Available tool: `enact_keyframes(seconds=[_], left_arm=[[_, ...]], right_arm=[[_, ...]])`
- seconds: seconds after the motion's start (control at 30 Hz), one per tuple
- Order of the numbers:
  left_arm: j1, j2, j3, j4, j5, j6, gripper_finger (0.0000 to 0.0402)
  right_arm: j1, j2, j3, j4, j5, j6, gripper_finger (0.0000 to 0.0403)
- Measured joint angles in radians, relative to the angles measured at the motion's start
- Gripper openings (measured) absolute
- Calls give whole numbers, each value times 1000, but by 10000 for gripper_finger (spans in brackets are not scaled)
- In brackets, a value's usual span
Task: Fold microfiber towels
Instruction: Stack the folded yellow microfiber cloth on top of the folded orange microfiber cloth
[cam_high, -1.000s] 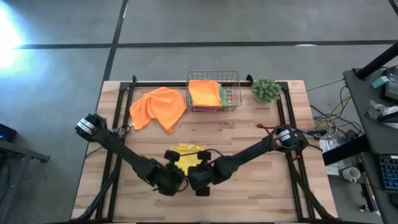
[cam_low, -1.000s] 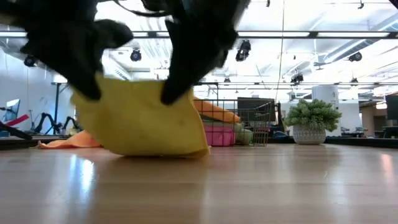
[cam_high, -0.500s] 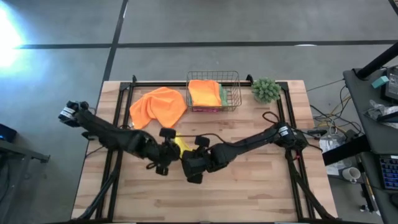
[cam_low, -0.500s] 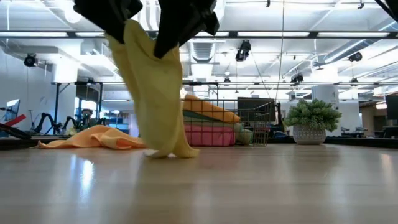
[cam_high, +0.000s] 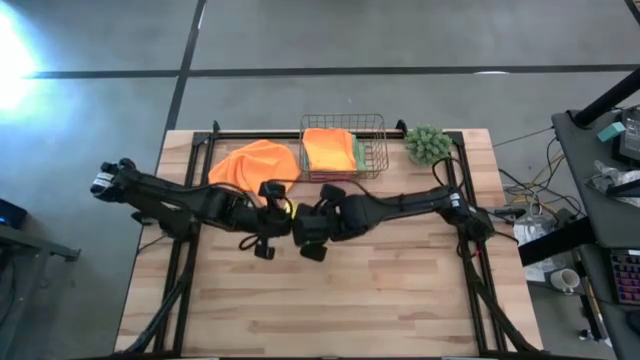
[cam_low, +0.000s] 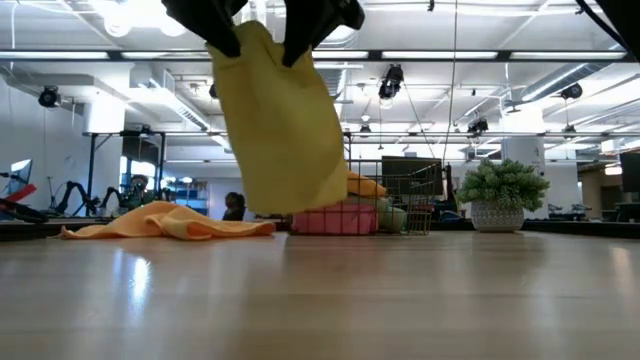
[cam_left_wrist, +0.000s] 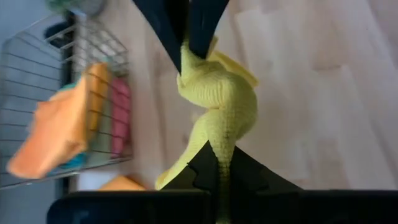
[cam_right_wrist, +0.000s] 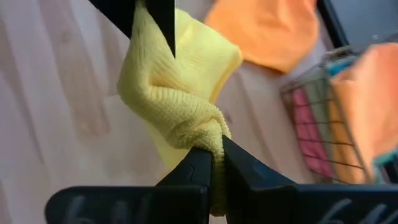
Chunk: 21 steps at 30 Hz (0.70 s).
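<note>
Where the two arms meet over the middle of the surface (cam_high: 400, 300), we record the left tool (cam_high: 272, 222) and right tool (cam_high: 308, 226) side by side, each pinched closed on a top corner of the yellow towel (cam_low: 280, 120).

- Yellow towel: soft looped microfiber, held aloft and hanging in a loose rumpled sheet; in the low view its lower hem hangs clear of the wood. The left wrist view shows it twisted into a rope between the dark fingers (cam_left_wrist: 205, 171); the right wrist view shows a knotted fold at the fingers (cam_right_wrist: 199, 168).
- Orange towel (cam_high: 250, 165): crumpled flat heap, lying near the far edge, towards the left corner.
- Copper wire basket (cam_high: 378, 150): at the middle of the far edge, holding a folded orange towel (cam_high: 328, 150) atop pink and green layers.
- Small green fuzzy plant (cam_high: 428, 145): near the far right corner.
- Surface: pale butcher-block planks; we note the whole near half bare.
</note>
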Motion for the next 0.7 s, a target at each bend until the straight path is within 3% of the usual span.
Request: enact_keyframes(seconds=[0.47,0.7], left_arm=[[179,4,117,13,-55,176,1],[241,6,180,80,-57,272,1]], right_arm=[[-99,-65,53,-65,52,-51,8],[-167,-133,54,-25,55,-177,8]])
